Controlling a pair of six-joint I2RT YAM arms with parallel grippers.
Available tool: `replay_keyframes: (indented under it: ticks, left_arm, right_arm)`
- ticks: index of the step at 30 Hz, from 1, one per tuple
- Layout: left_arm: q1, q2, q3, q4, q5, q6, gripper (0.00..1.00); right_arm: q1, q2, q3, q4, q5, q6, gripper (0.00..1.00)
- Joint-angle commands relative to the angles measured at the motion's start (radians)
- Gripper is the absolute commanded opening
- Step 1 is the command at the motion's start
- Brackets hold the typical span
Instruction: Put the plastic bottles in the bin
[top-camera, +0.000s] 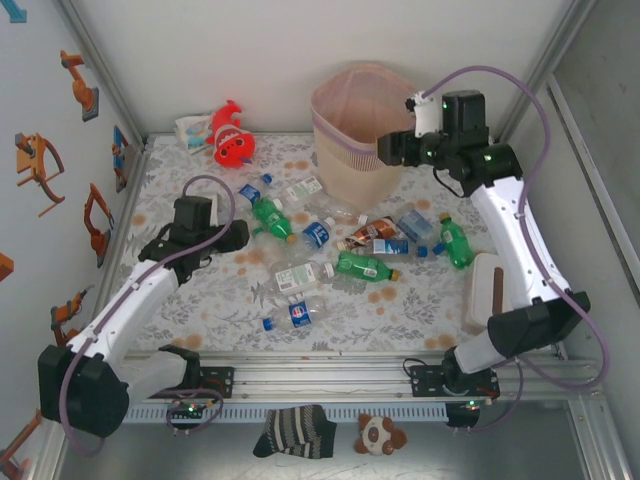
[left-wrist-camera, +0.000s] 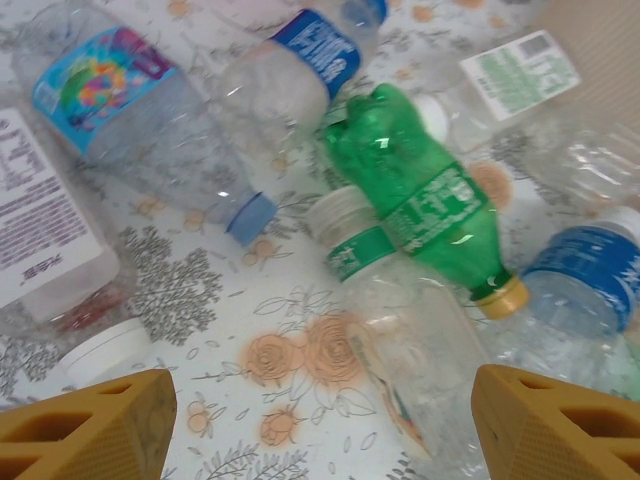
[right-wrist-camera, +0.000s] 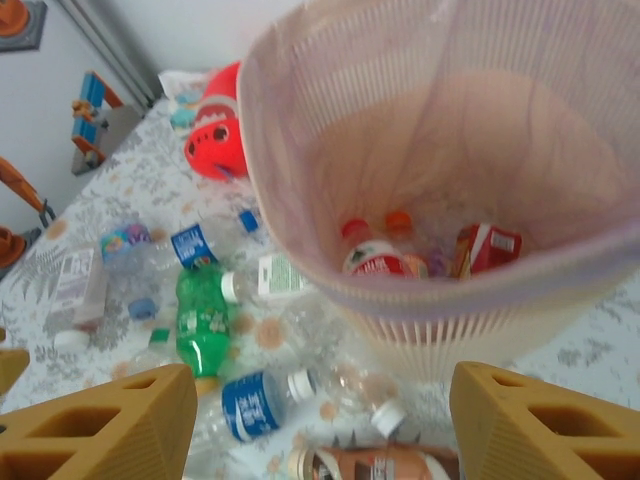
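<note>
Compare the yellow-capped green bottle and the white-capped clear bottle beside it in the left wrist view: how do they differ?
The green bottle is tinted green plastic; the clear bottle is see-through. The green bottle's cap is yellow, the clear bottle's white. The green bottle's cap points lower right in that view, the clear bottle's upper left. Both lie on their sides, close together on the flowered table.

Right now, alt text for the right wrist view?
A beige-pink bin holding a few bottles, seen from above past the open, empty right hand. More bottles litter the floral table at left, near a red plush fish.
</note>
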Motion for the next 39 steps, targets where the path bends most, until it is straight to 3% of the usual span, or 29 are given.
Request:
replay_keyframes:
  ticks: [1, 7, 14, 20, 39]
  left_arm:
    - [0.028, 0.045, 0.047, -0.042, -0.047, -0.060, 0.78]
    - [0.090, 0.130, 0.087, -0.073, -0.068, -0.102, 0.85]
    - [0.190, 0.253, 0.155, -0.143, -0.089, -0.137, 0.86]
    - [0.296, 0.367, 0.194, -0.150, -0.023, -0.165, 0.84]
    - [0.362, 0.611, 0.275, -0.097, 0.050, -0.176, 0.82]
  right_arm:
    - [-0.005, -0.074, -0.095, 0.000, 0.054, 0.033, 0.66]
    - [-0.006, -0.182, -0.254, -0.005, 0.088, 0.050, 0.65]
    - [-0.005, -0.245, -0.345, -0.010, 0.098, 0.072, 0.65]
    - [-0.004, -0.263, -0.368, -0.019, 0.105, 0.073, 0.64]
    - [-0.006, -0.303, -0.380, -0.044, 0.120, 0.090, 0.64]
